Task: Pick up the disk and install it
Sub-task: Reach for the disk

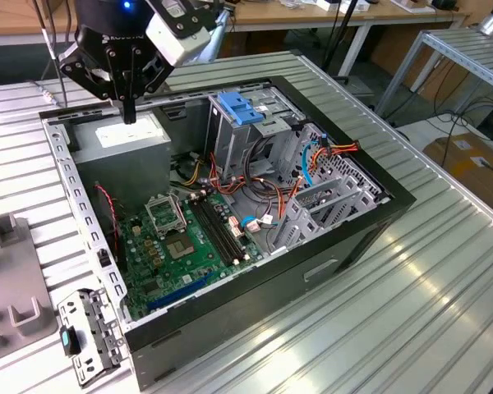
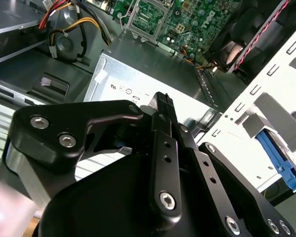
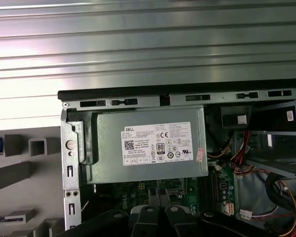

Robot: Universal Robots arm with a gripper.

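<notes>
Gripper: I see the gripper [image 1: 130, 113] hanging over the power supply [image 1: 119, 135], in the corner of the open computer case [image 1: 394, 197] at the exterior view's left. Its fingers are pressed together and nothing is between them.
Disk: I cannot tell for sure where the disk lies. In the second wrist view a blue piece [image 2: 277, 157] sits outside the case, past the perforated wall [image 2: 266, 94], on the side of the grey fixture [image 3: 19, 173]. I judge it may be a side rail of the disk.
Direction: if this is right, the disk is sideways from the gripper, across the case wall, and not below it.
Long axis: I cannot tell, too little of the body shows.
Nearer arm: I work with only one arm.
Not the disk: the blue clip [image 1: 238, 107] on top of the drive cage [image 1: 230, 144] is only a flat slotted part.
Writing: the power supply carries a white label [image 3: 157, 144] with black print, marks and several round symbols. I do not read it out.
</notes>
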